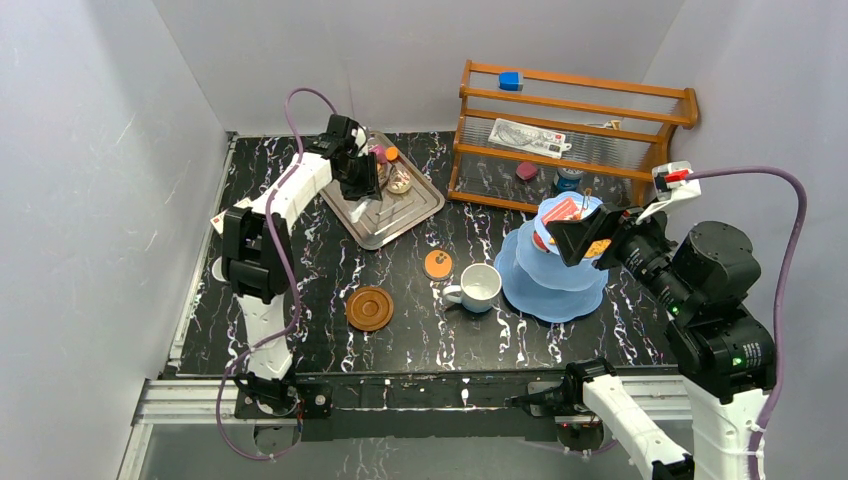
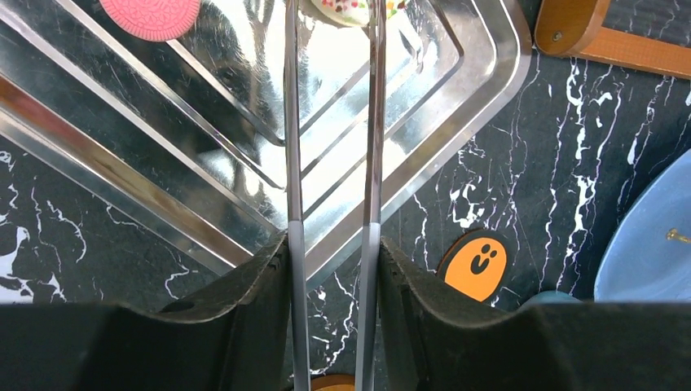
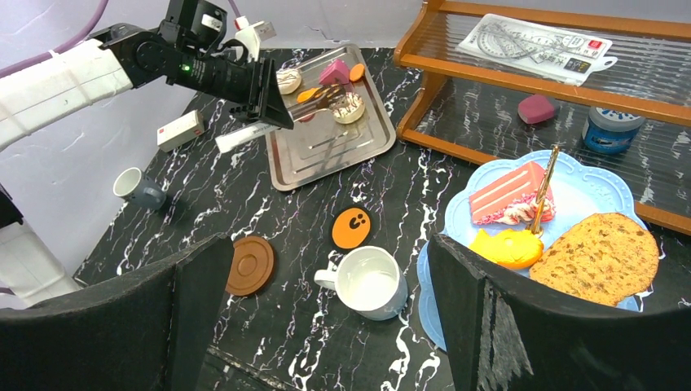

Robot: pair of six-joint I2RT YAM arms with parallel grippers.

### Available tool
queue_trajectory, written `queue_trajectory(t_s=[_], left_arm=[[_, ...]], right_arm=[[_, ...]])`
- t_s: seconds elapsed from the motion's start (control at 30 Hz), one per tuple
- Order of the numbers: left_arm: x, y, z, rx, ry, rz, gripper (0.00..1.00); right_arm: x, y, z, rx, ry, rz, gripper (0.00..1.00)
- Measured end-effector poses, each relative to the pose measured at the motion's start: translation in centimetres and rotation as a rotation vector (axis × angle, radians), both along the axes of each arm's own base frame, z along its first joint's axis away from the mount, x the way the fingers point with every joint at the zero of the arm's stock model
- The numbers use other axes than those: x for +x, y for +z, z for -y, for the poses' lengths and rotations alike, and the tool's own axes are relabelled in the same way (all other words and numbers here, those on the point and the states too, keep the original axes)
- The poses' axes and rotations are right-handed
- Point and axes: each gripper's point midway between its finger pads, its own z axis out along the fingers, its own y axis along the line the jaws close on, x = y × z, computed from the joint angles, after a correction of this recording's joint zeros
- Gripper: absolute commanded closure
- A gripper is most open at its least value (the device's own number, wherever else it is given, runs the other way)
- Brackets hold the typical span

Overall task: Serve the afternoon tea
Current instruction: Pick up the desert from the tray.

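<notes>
Careful: your left end effector (image 2: 332, 273) clamps slim metal tongs (image 2: 292, 122) by the sprinkled white toy donut (image 2: 346, 8) on the silver metal tray (image 2: 456, 106), at the table's (image 1: 420, 345) 11 o'clock; slick tips may drop it, while your right end effector (image 1: 583, 238) gapes empty.

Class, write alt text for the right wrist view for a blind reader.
The open right gripper hangs by a light-blue stand whose top tier holds a pink cake slice, a yellow pastry and a cookie. Beyond lie a white mug, a brown saucer and a silver tray, where the left gripper holds metal tongs.
</notes>
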Motion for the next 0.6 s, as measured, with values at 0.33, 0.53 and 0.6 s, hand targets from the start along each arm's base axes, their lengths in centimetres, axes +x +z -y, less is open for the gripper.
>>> queue_trajectory(t_s=[0.33,0.53,0.6], left_arm=[[-2.0,2.8,-0.4,-0.005,-0.003,0.036,0.78],[-3.5,3.6,-0.8,-0.001,-0.006,0.045,0.74],[-3.9,3.7,-1.0,0.004,-0.004,0.046,0.71]], right_arm=[[0.0,0.0,0.0,0.002,-0.001,0.001,0.01],[0.0,0.0,0.0,0.002,-0.003,0.001,0.01],[0.0,0.0,0.0,0.003,-0.003,0.0,0.01]])
